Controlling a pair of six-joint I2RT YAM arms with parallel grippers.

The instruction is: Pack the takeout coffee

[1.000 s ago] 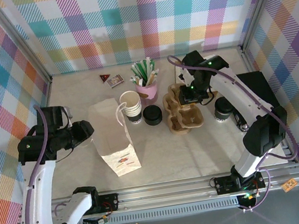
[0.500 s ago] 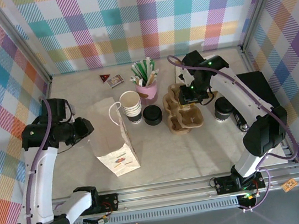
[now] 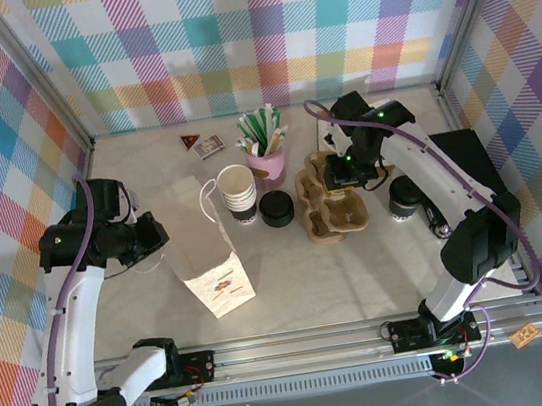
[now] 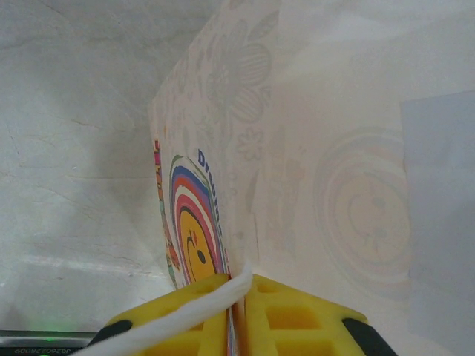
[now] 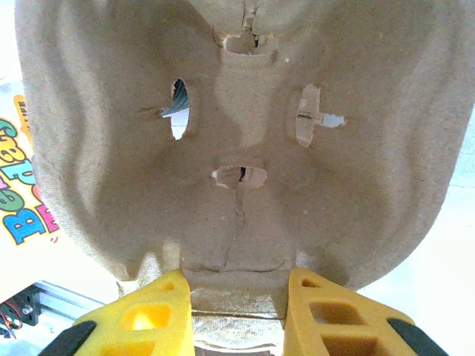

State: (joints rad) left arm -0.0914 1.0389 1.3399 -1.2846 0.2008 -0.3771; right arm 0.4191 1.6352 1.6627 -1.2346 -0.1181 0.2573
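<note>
On table point(image 3: 361, 271), right side: takeout coffee point(image 3: 402, 200) sits just right of pulp cup carrier point(image 3: 326, 217); right jaws clamp the carrier's rim, left jaws pinched shut on paper bag point(image 3: 205, 248) edge and cord handle point(image 4: 185, 315)

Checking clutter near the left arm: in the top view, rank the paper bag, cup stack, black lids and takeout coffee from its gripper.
1. paper bag, pinched by the left gripper.
2. cup stack, just right of the bag.
3. black lids, centre.
4. takeout coffee, far right.

The cup carrier point(image 3: 332, 204) and right arm point(image 3: 449, 178) hem the takeout coffee point(image 3: 404, 198); near table point(image 3: 361, 271) open.
</note>
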